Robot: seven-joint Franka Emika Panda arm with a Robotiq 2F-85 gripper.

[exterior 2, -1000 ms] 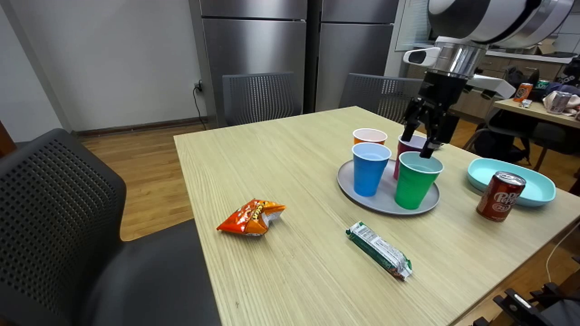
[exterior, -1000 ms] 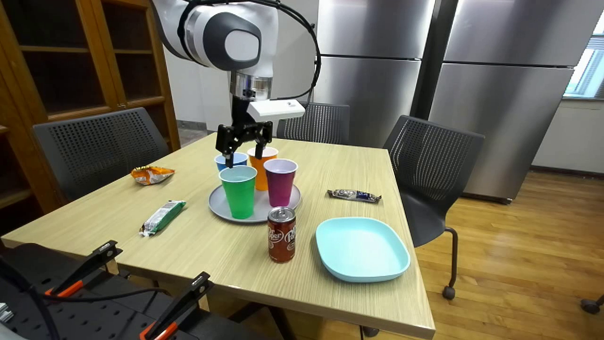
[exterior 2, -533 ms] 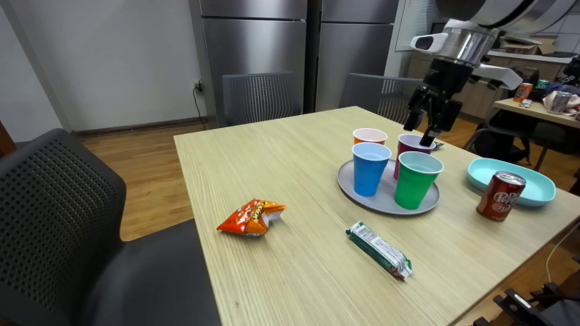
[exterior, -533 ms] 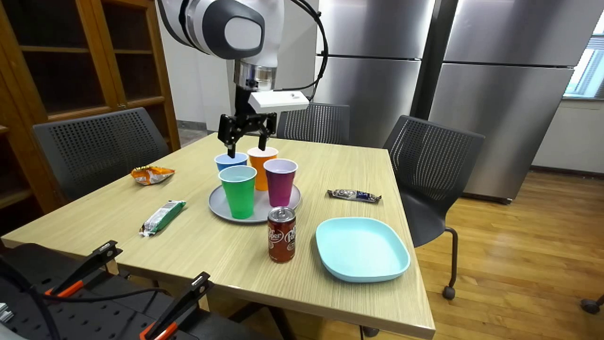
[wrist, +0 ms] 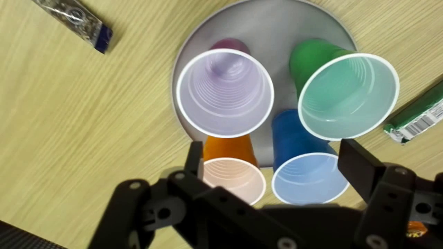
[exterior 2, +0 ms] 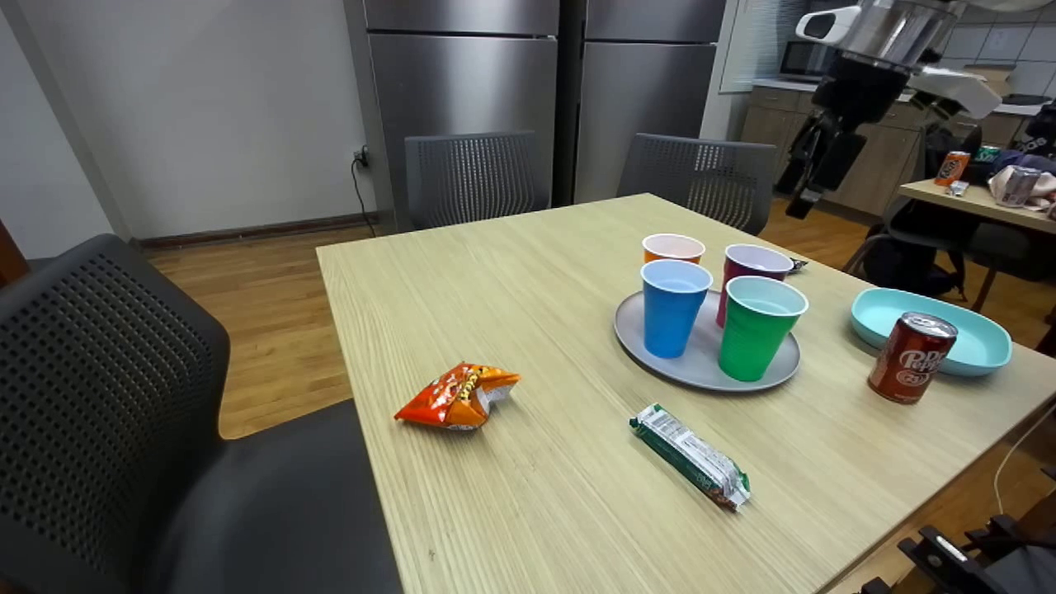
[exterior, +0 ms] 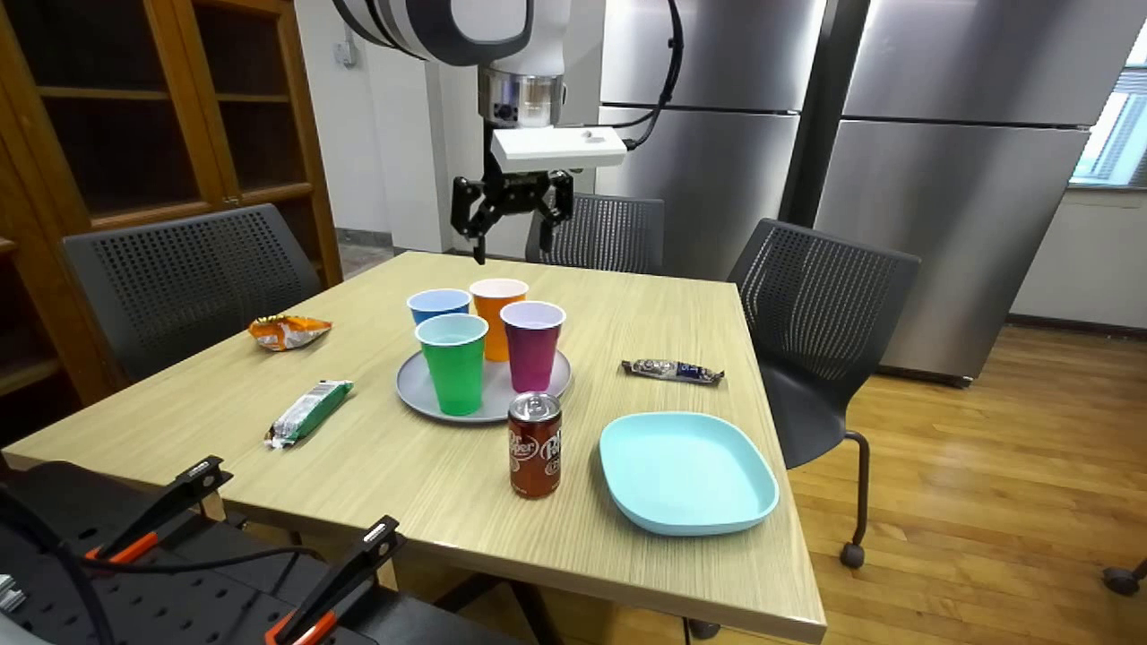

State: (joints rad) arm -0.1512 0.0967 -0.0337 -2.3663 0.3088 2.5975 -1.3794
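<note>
In an exterior view, hovered with claw (exterior: 512, 249) spread above four cups (exterior: 458, 376) on one plate (exterior: 414, 387); counted one can (exterior: 535, 448) near, two bars (exterior: 311, 414), left and right.

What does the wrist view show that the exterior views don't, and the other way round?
Only the wrist view reveals the inner bottom of the purple cup. Only the exterior views show the soda can, turquoise dish and refrigerators. Both share the open gripper, the green cup, blue cup and orange cup on the gray plate with the purple cup, the green-wrapped bar, and the orange snack bag, partly hidden in the wrist view.
</note>
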